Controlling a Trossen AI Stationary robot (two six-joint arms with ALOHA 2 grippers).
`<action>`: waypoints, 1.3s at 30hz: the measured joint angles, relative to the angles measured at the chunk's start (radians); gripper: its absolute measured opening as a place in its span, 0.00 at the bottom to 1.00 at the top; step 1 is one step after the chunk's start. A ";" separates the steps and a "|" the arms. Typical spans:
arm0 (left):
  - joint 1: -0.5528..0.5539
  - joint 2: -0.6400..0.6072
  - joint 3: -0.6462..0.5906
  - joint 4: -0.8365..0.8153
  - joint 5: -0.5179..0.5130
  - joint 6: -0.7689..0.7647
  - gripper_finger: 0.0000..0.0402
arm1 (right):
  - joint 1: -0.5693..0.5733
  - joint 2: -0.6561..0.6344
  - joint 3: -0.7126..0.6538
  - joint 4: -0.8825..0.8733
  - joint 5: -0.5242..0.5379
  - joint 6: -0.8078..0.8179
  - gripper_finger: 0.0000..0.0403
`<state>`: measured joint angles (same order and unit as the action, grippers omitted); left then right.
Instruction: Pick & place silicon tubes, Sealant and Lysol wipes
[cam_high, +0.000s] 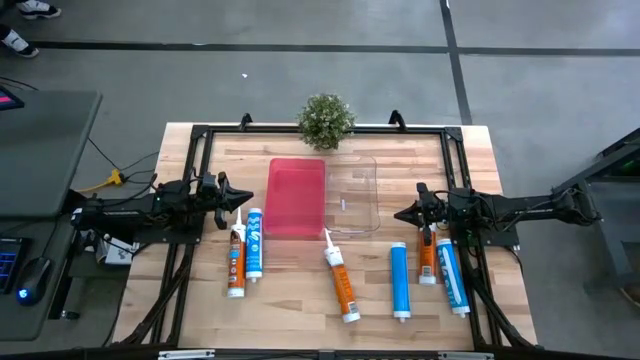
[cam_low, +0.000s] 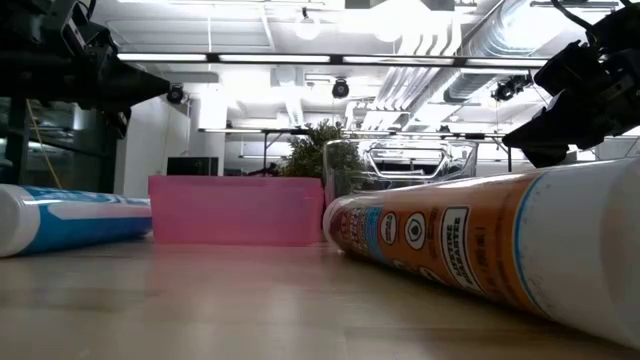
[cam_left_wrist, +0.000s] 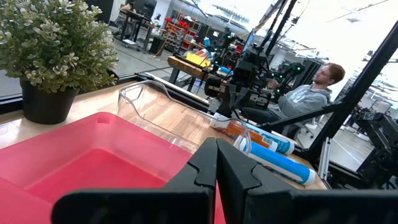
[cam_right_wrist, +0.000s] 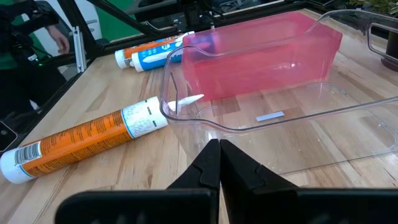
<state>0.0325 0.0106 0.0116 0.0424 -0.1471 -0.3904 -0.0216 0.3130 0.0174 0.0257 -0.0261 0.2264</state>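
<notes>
On the pale, grained wooden table (cam_high: 300, 300), the left gripper (cam_high: 243, 201) hovers at the left side, its dark fingers pressed together on nothing. Just below it lie two cartridge-shaped tubes side by side: an orange-and-white sealant tube (cam_high: 236, 262) and a blue-and-white silicone tube (cam_high: 254, 243), the orange one with its nozzle pointing toward the gripper. To their right sits a matte pink plastic bin (cam_high: 296, 198), rectangular and smooth-walled, touching a clear, glossy plastic tray (cam_high: 352, 195) with rounded corners. Behind the two containers stands a small bushy green plant (cam_high: 325, 119) in a dark pot. In front of the tray lies a long orange sealant tube (cam_high: 340, 279) with a white tapered nozzle whose tip reaches the clear tray's near edge. Farther right lies a plain blue cylindrical tube (cam_high: 400, 281), then a short orange tube (cam_high: 427, 260) beside a blue-and-white tube (cam_high: 452, 277). The right gripper (cam_high: 399, 214) hangs above those last two, its jaws shut and empty, pointing at the tray.
</notes>
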 joint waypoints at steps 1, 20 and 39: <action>0.000 0.000 0.000 0.000 0.000 0.000 0.00 | 0.000 0.000 0.000 0.000 0.000 0.000 0.00; 0.000 0.000 0.003 0.004 -0.148 -0.007 0.00 | 0.000 0.000 0.000 0.000 0.000 0.000 0.00; 0.000 0.000 0.003 0.007 -0.131 -0.102 0.00 | 0.000 0.000 0.000 0.000 0.000 0.000 0.00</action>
<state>0.0323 0.0109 0.0147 0.0490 -0.2778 -0.4929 -0.0216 0.3128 0.0170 0.0259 -0.0261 0.2264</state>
